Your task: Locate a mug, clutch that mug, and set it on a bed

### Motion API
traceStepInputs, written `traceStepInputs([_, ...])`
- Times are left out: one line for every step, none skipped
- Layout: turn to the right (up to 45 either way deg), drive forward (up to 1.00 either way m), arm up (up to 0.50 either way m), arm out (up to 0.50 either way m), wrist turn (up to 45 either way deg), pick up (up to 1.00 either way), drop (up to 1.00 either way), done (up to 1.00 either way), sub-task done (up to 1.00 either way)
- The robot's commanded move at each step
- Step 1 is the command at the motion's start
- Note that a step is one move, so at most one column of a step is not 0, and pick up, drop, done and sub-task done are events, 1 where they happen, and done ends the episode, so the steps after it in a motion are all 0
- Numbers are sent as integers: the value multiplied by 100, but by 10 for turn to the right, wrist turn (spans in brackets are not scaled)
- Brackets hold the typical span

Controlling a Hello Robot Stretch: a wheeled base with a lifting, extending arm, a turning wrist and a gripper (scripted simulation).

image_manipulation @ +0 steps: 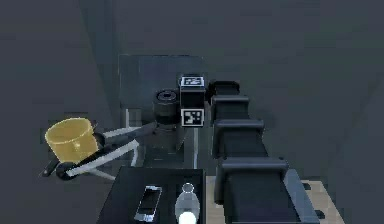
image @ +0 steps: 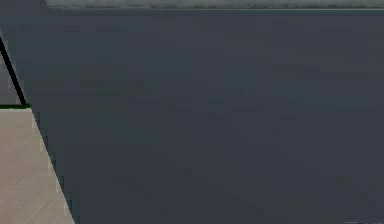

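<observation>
A yellow mug (image_manipulation: 70, 137) hangs at the far end of my gripper (image_manipulation: 76, 155) in the arm side view's left, clear of any surface, so the gripper holds it. The thin fingers (image_manipulation: 100, 160) run left from the dark gripper body (image_manipulation: 165, 112). Two white marked squares (image_manipulation: 192, 100) sit at the end of the dark arm (image_manipulation: 240, 150), which rises from the bottom edge. Behind the mug lies a plain dark grey-blue expanse (image_manipulation: 60, 60). The forward view has the same dark grey-blue surface (image: 220, 120) across most of it.
A small dark tabletop (image_manipulation: 125, 195) at the arm side view's bottom carries a flat phone-like item (image_manipulation: 150, 202) and a pale bottle-like item (image_manipulation: 187, 206). Light wood floor shows at the forward view's lower left (image: 25, 170) and at the arm side view's lower right (image_manipulation: 325, 200).
</observation>
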Motion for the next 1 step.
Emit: traceStepInputs([0,0,0,0,-450,0,0,0,0])
